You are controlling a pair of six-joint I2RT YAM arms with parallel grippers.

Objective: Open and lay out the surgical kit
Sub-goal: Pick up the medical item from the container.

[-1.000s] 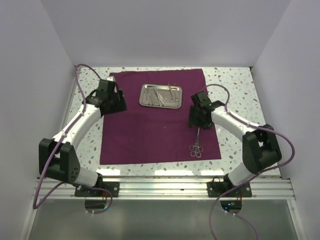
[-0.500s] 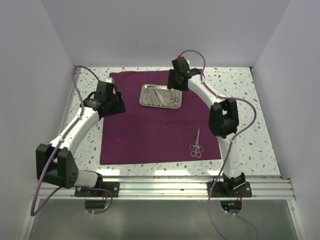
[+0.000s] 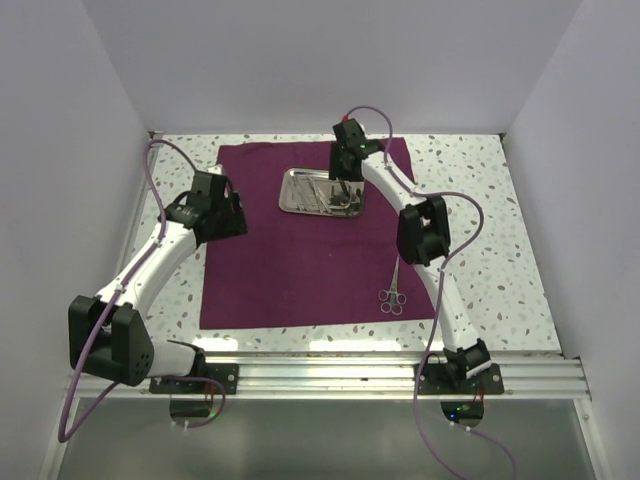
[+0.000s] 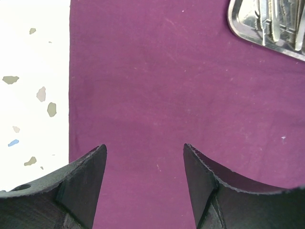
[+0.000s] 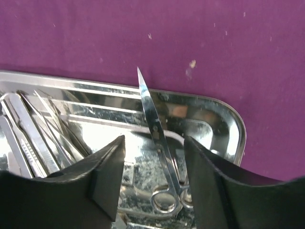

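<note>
Near the bench's (image 3: 480,190) far edge, the right arm (image 3: 422,230) covers the tray's (image 3: 298,190) right end; its instruments (image 3: 318,193) are too small to name. The left wrist view's edge cuts off most of the tray.

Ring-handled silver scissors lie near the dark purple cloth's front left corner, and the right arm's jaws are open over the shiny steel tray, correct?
No: the ring-handled silver scissors lie near the front right corner of the dark purple cloth (top external view). The right arm has its jaws open over the shiny steel tray.
</note>
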